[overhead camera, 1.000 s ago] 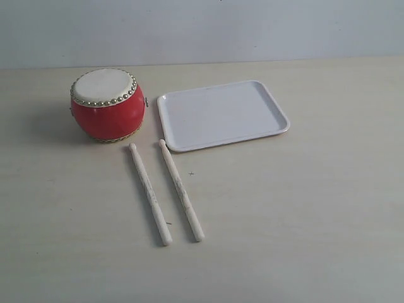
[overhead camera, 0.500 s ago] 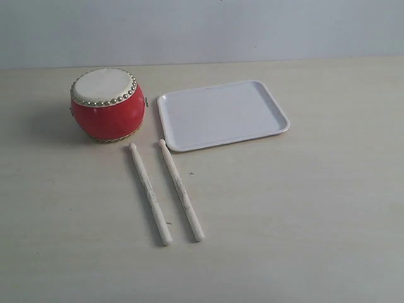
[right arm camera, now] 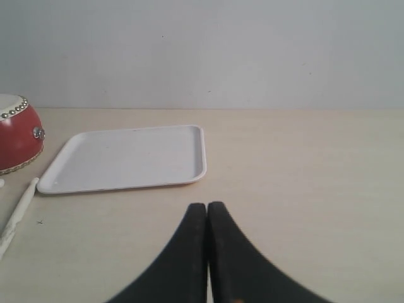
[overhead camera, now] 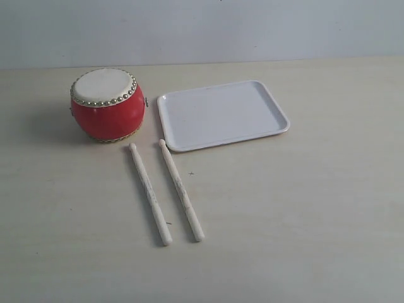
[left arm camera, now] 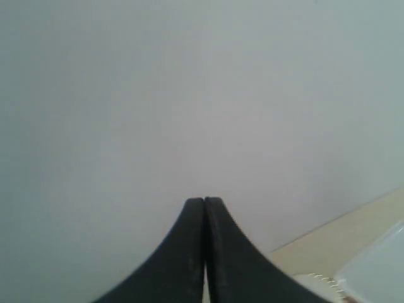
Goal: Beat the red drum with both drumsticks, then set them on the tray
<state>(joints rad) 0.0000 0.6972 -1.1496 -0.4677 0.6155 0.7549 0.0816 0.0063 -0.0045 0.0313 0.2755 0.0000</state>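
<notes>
The red drum stands upright at the table's back left, cream skin facing up. Right of it lies the white tray, with nothing on it. Two pale wooden drumsticks lie side by side in front of them, one on the left and one on the right, tips toward the drum and tray. Neither arm shows in the exterior view. My left gripper is shut and holds nothing, facing the wall. My right gripper is shut with nothing in it, short of the tray; the drum and one stick sit at that view's edge.
The pale wooden table stretches to a plain grey-white wall at the back. A sliver of the drum's studded rim and a white tray corner show in the left wrist view.
</notes>
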